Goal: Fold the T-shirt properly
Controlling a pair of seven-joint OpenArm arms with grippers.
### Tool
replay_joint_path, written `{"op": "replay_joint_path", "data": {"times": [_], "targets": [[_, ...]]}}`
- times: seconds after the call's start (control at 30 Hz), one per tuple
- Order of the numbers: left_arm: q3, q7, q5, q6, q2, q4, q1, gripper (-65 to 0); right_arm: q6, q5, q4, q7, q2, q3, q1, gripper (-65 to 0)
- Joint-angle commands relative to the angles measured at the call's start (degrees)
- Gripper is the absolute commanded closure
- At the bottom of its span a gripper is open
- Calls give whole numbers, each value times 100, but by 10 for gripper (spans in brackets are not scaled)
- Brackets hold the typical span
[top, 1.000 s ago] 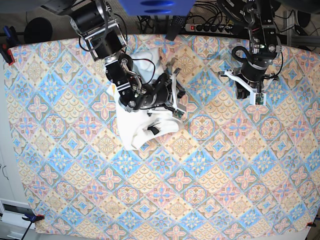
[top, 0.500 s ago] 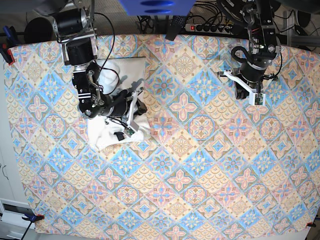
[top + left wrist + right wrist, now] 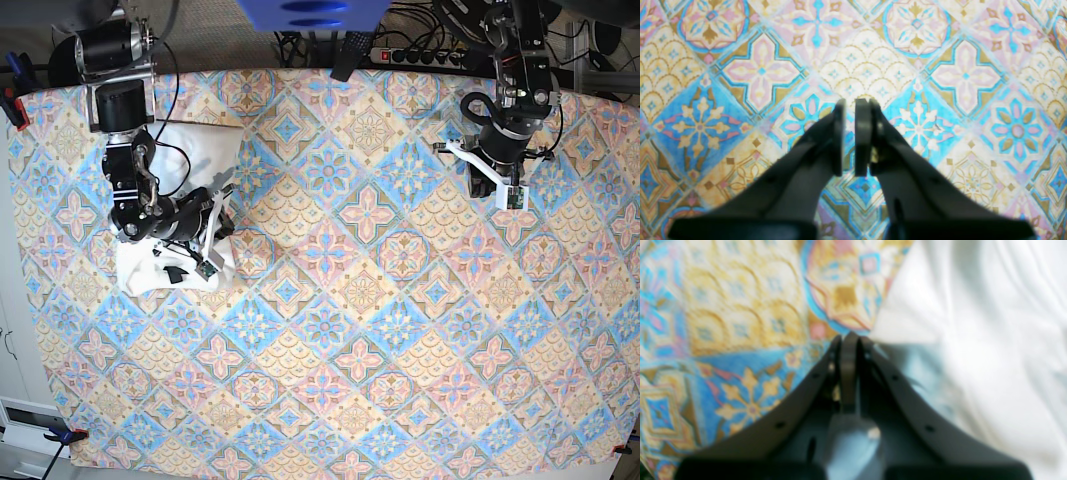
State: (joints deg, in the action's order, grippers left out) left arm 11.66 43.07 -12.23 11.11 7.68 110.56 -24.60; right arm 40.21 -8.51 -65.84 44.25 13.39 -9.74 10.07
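We judge the T-shirt (image 3: 190, 160) soft and light; take its edge. Right gripper (image 3: 847, 340) clenched, left gripper (image 3: 853, 106) nearly closed, empty.

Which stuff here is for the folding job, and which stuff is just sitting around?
For the job:
- T-shirt, white, lying folded at the table's left
- right gripper, fingers shut, at the shirt's edge
- left gripper, fingers nearly shut, over bare cloth, holding nothing

Just there:
- patterned tablecloth
- power strip behind the table
- clamps on the table edge
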Motion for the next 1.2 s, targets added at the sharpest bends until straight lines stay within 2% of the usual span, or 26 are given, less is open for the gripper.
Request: {"op": "replay_joint_path", "data": {"times": [0.0,0.2,0.4,0.67,0.87,0.97,1.17], "targets": [[-36,-109,-39,18,27,87,12,-33,-21,-67,-339,-7,72,20,70,-7],[-63,-109,-39,18,27,87,12,-32,-21,-76,-1930,529,72,143,-985,-7],[-63,-109,-39,18,27,87,12,-32,-21,-76,-2624,784,72,512,-1802,-7],[-265,-109,-39,18,27,78,108,-32,-21,-76,-2607,749,63,495,-2215,-7],[-265,-109,-39,18,-122,87,126,-32,-21,-67,-2238,731,81,547,-2242,-7],[-265,-109,-39,18,-122,87,126,-32,-21,-67,-2106,722,301,556,-2207,-7],[-265,-109,-39,18,-122,87,126,-32,-21,-67,-2141,722,433,758,-2233,-7]]}}
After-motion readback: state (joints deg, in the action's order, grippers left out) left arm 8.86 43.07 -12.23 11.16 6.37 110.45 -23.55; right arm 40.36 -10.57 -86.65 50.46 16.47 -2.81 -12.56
